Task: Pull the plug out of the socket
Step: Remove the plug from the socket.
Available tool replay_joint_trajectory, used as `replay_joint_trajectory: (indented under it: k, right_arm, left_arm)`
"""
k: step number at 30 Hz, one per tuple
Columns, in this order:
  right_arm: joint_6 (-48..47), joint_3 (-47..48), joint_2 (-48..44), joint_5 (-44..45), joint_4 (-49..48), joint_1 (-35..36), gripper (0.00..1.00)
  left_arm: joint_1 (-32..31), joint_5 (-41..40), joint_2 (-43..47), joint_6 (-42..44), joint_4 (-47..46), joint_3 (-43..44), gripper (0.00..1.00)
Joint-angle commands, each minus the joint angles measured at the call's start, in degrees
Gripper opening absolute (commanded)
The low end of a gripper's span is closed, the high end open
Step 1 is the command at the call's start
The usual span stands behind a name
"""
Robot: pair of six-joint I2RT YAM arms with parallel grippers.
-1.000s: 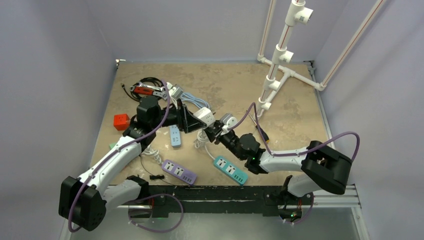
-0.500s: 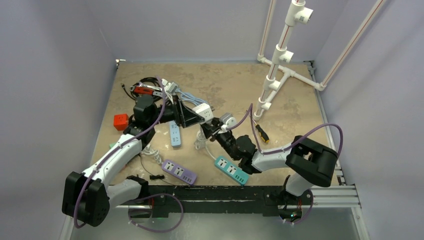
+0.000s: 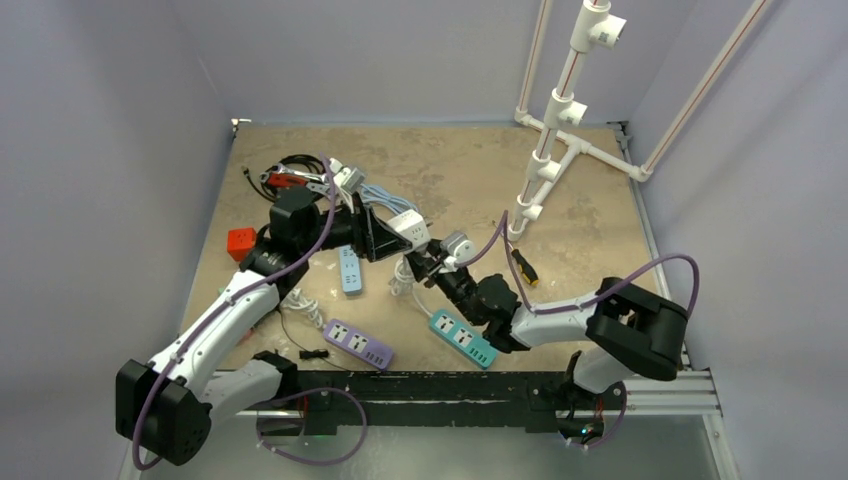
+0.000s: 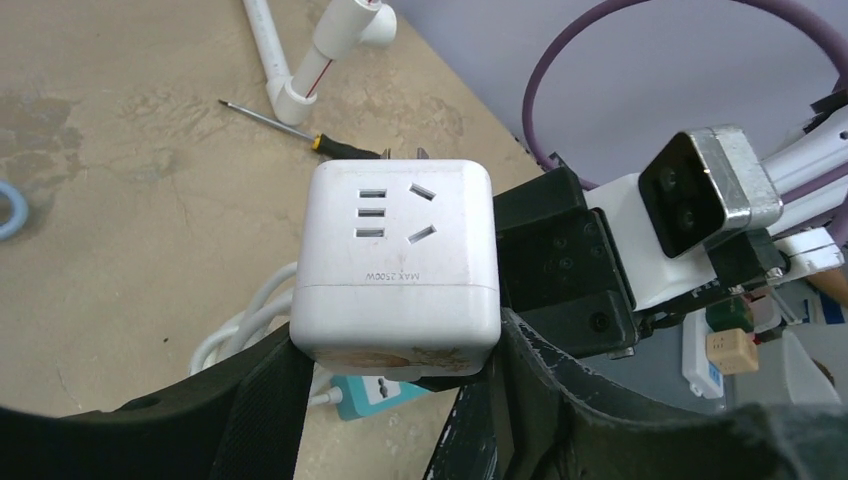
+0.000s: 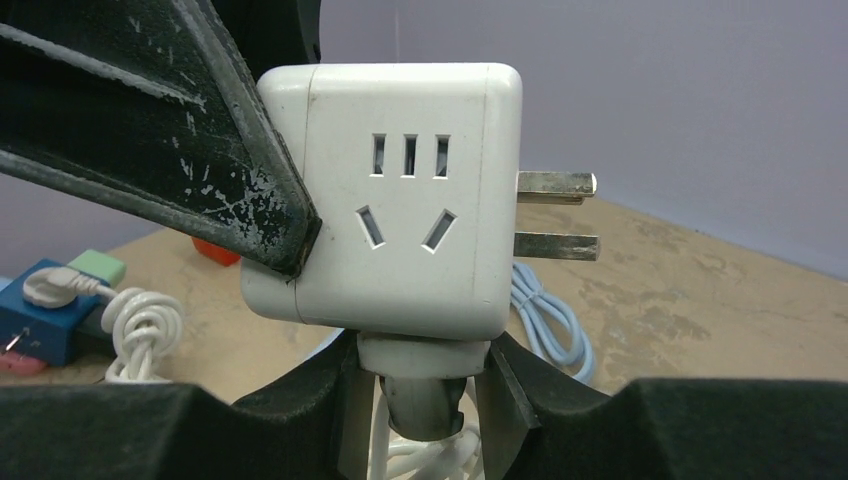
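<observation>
White cube socket [image 5: 390,195] is clamped in the left tool [image 4: 398,360], held above the table [image 3: 450,160]; the right tool [image 5: 420,378] grips the seated plug [image 5: 420,408]. Extraction pending: pull the tools straight apart, without twisting.

Tan mottled tabletop [image 3: 450,165]. Toward the near edge lie a teal plastic power strip [image 3: 461,339] and a purple plastic power strip [image 3: 358,343], apart from each other; a light-blue power strip [image 3: 349,271] and a red plastic cube [image 3: 242,243] lie further left. A white PVC pipe frame [image 3: 556,150] stands at the far right, with a black-and-yellow-handled screwdriver [image 3: 522,266] near its foot.
</observation>
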State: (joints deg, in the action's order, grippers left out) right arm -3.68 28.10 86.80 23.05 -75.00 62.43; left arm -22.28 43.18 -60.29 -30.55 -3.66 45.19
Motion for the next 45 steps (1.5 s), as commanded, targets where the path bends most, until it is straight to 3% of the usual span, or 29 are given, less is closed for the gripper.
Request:
replay_joint_trajectory:
  k: [1,5,10,16,20,25,31,33,37,38,39,42,44,45]
  right_arm:
    - [-6.26,-3.36,-6.66,3.79,0.97,1.19,0.00]
    - [-7.71,-4.35,-8.70,4.11,1.11,2.52,0.00]
    - [-6.38,-3.60,-4.29,5.90,-0.40,2.52,0.00]
    - [-2.69,-0.24,1.61,6.37,3.69,1.72,0.00]
    - [3.07,2.00,3.80,5.46,7.42,-0.02,0.00]
    - [9.28,3.91,5.06,3.73,12.12,-3.32,0.00]
    - [13.23,5.67,6.08,1.02,16.17,-5.27,0.00]
    - [11.81,5.51,5.05,1.54,16.15,-5.23,0.00]
    - [6.07,2.54,-0.65,2.09,11.98,-4.28,0.00]
    - [5.56,2.42,-2.11,1.97,13.49,-4.33,0.00]
    - [5.50,2.61,-3.75,1.47,15.37,-4.32,0.00]
    - [6.25,4.13,-7.50,0.60,21.75,-4.34,0.00]
    - [7.47,4.80,-9.16,-0.78,24.57,-4.55,0.00]
    - [7.68,5.27,-9.60,-0.69,26.13,-4.58,0.00]
  left_arm:
    - [1.63,-16.55,1.72,11.52,9.32,5.78,0.00]
    - [1.72,-18.11,0.93,10.79,8.38,5.23,0.00]
    - [2.67,-12.58,1.16,7.95,4.31,4.30,0.00]
    - [4.96,0.89,1.30,-3.84,-11.57,0.72,0.00]
    - [5.41,5.07,0.54,-11.46,-20.79,-0.79,0.00]
    - [5.41,3.27,1.85,-8.00,-16.38,0.08,0.00]
    - [5.41,3.25,1.69,-8.91,-17.47,0.32,0.00]
    - [5.41,2.59,1.66,-7.54,-16.25,0.82,0.00]
    - [5.33,-2.25,1.77,2.16,-5.01,2.70,0.00]
    - [5.09,-3.28,1.59,4.21,-2.60,3.16,0.03]
    - [4.75,-4.20,1.23,5.99,-0.31,3.81,0.14]
    - [2.78,-7.50,0.45,10.52,5.13,5.20,0.58]
    - [1.66,-9.54,0.71,12.95,7.30,5.84,0.81]
    - [1.37,-10.11,1.02,14.17,8.13,6.06,0.85]
